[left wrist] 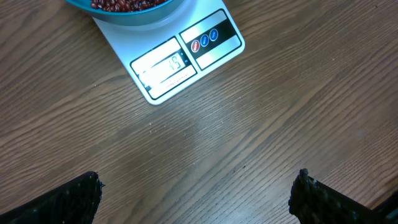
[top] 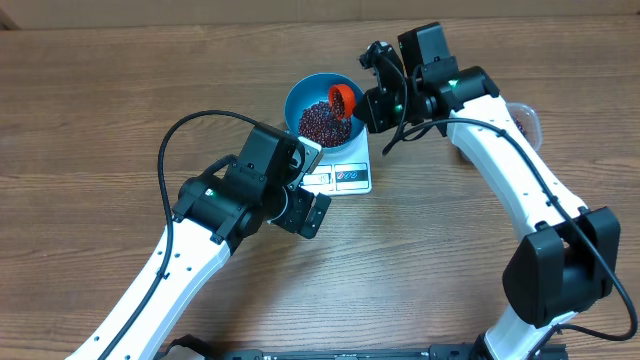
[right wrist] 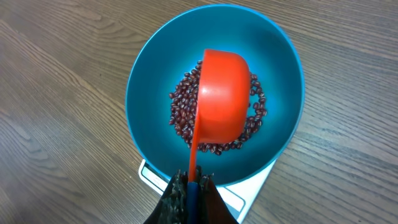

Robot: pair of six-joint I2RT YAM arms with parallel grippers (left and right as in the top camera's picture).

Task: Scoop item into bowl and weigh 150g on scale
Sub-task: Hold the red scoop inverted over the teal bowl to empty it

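The blue bowl stands on the white scale, and dark red-brown beans lie heaped in its bottom. My right gripper is shut on the handle of an orange-red scoop. In the right wrist view the scoop is tipped on its side over the beans, inside the bowl, with the right gripper clamped on its thin handle. My left gripper hangs open over bare wood in front of the scale, whose display is lit. Its fingers hold nothing.
A clear plastic tub shows at the right, mostly hidden behind the right arm. The left arm with its looping black cable lies just left of the scale. Wooden table all round.
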